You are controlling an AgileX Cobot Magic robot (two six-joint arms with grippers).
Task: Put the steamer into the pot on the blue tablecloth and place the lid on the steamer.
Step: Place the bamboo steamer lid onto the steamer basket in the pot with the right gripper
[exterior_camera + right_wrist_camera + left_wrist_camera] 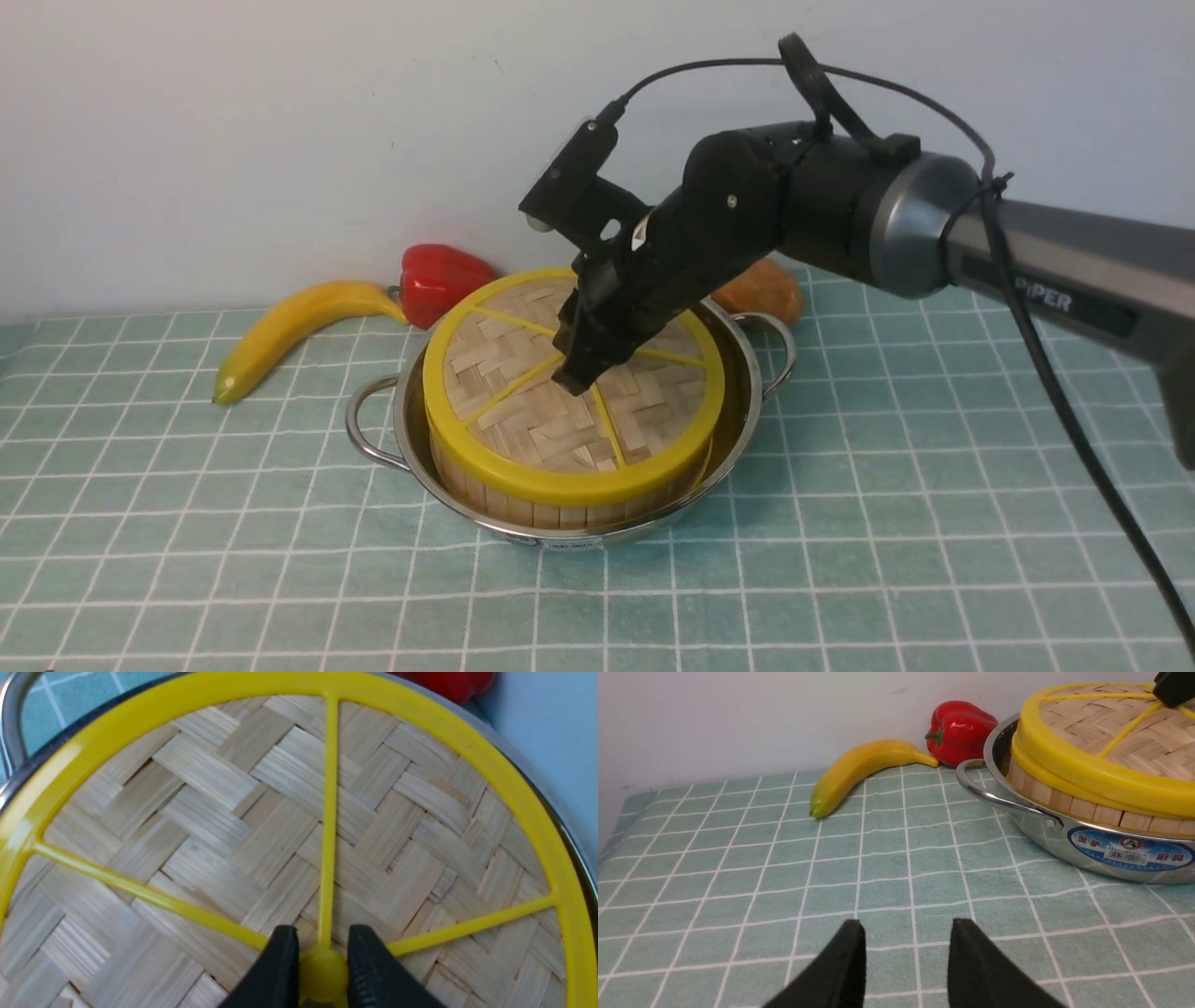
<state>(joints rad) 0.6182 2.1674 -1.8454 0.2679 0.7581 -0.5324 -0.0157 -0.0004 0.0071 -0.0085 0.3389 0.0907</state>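
1. Front view. Your right gripper (579, 376) points down onto the middle of the lid (523, 411), with its tips at the meeting of the yellow spokes. The lid lies flat on the steamer (523, 509). The steamer stands inside the pot (730, 411), and the pot is on the blue tablecloth (840, 541). A banana (299, 322) and a red pepper (439, 280) lie beyond the pot, well apart from the fingers. Your left gripper is out of this view.

2. Left wrist view. Your left gripper (906, 947) hangs low over the blue tablecloth (738, 868). Its fingers (850, 970) are spread, with only cloth between them. The pot (1064, 844), with the steamer (1083, 809) and lid (1106, 723) in it, sits ahead of the tips and off to one side, well apart. The banana (859, 767) and pepper (959, 730) lie farther ahead.

3. Right wrist view. Your right gripper (321, 933) has its two fingers (275, 970) pressed against either side of the centre hub (322, 973) of the lid (210, 812), clamping it. One spoke runs straight ahead from between the tips.
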